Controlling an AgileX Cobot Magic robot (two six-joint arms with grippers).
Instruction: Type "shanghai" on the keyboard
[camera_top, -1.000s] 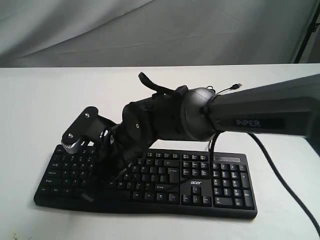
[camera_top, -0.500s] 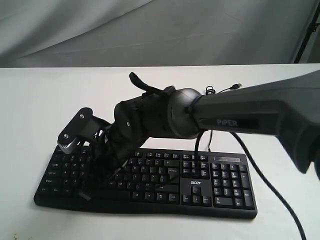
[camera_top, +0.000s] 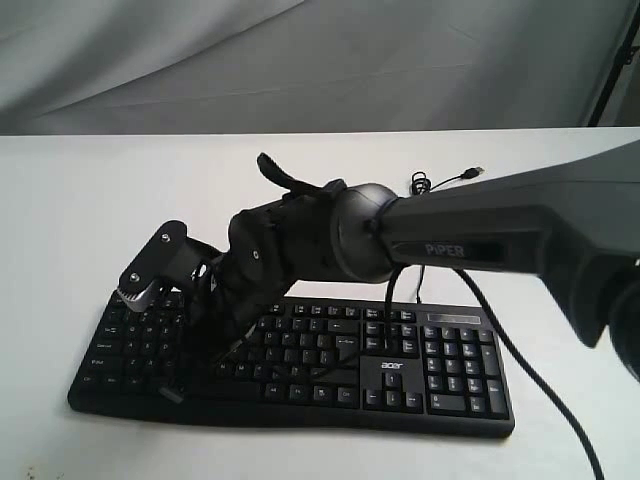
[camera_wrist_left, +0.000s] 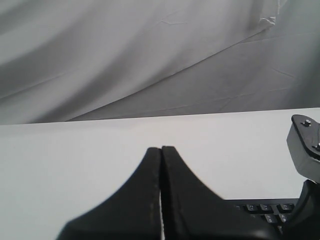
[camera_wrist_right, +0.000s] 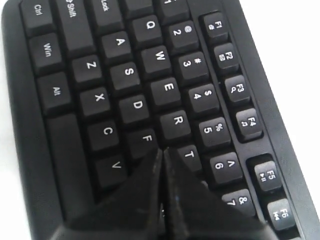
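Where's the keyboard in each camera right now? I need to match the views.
Exterior view: the keyboard lies across the lower middle.
Left wrist view: only a few keys, at the picture's lower right.
Right wrist view: its letter keys fill the picture.
Shared landmark: the grey wrist bracket, in exterior and left wrist views.

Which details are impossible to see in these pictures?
- Right wrist view: the shut right gripper covers keys beside F and T, so contact is hidden.
- Exterior view: the right arm hides middle-left keys of the keyboard; legends too small.
- Left wrist view: the left gripper and picture edge hide most keys.
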